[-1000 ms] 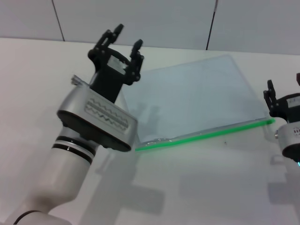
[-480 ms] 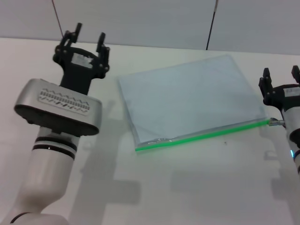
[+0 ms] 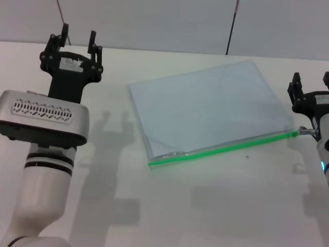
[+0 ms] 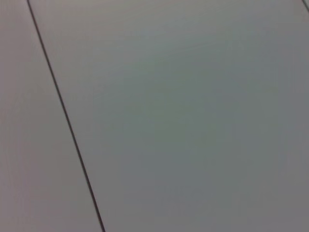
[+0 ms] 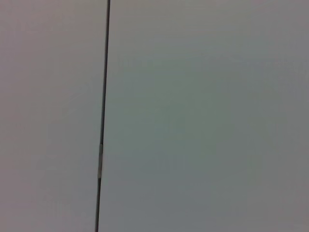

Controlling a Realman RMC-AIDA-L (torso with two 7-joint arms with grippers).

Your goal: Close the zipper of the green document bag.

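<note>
Head view: both grippers, left gripper [image 3: 77, 42] and right gripper [image 3: 311, 85], stood spread, empty; your risk was green document bag [image 3: 208, 107] sliding if zipper [image 3: 222, 148] snagged.

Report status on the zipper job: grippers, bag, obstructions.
Left gripper open, raised left of the green document bag, holding nothing. Right gripper open at the bag's right end, also empty. Bag flat on the table, zipper along its near edge. Nothing in the way.
</note>
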